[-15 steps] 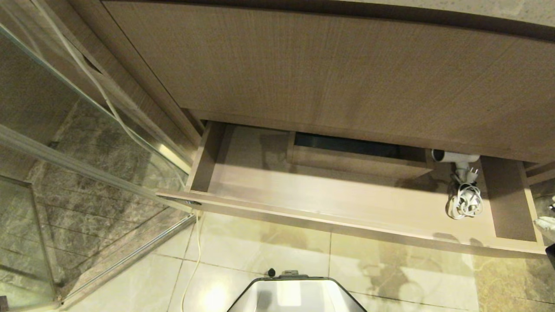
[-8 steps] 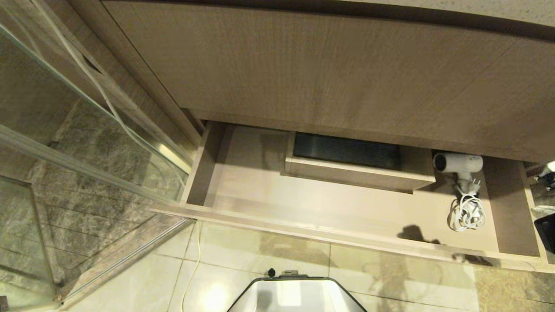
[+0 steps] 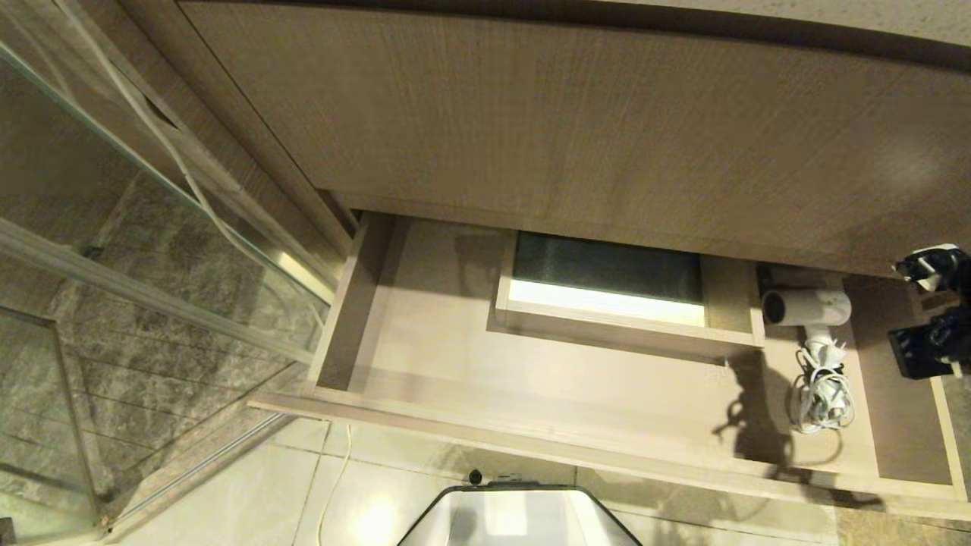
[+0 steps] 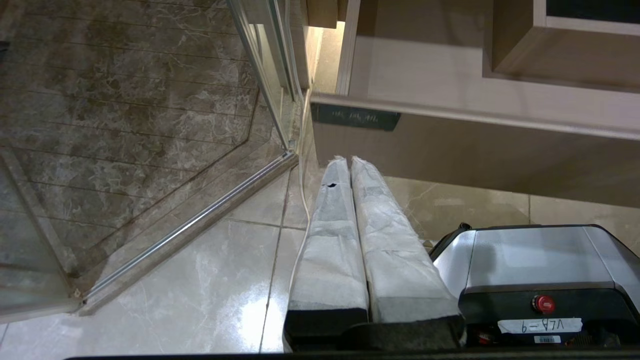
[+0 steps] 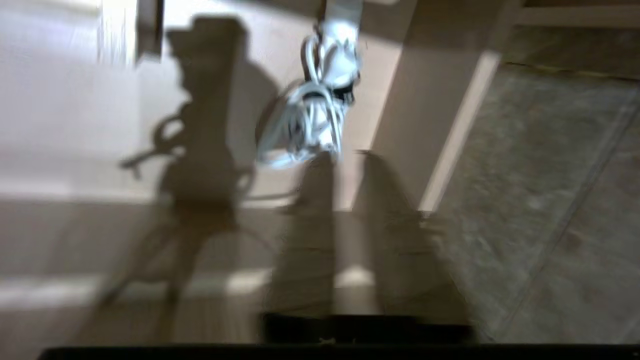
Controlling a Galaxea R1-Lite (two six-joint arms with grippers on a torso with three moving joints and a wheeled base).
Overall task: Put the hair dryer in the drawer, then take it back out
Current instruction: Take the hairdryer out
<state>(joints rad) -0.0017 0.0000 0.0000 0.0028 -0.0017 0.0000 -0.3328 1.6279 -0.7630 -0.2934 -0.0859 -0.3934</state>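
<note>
Drawer: the wide, shallow light wood-grain drawer (image 3: 425,334) stands further out from under the tall plain wood-grain panel (image 3: 531,114) than a second ago.
Hair dryer: the small white hair dryer with the short round barrel (image 3: 808,307) lies on the drawer floor at the right end. It is just beside the box-shaped wooden cut-out (image 3: 607,303), and its bundled white cord (image 3: 823,394) is toward the drawer front.
Difference from before: a second ago the panel edge covered part of the barrel. Now the whole dryer is uncovered, and more of the dark bottom of the cut-out shows.
My right arm: the black right arm (image 3: 925,353) has come into the head view at the right edge, beside the drawer end.
My right gripper (image 5: 346,155): it is above the drawer's right end and points toward the cord. A narrow gap shows between my fingers, and they pinch nothing.
My left gripper (image 4: 350,159): it is parked low near the drawer's left end, with the white padded fingers pressed together.
Meaning for the task: I judge that the putting-in is done. The drawer is open enough, so the taking-out can begin with a reach to the handle.
</note>
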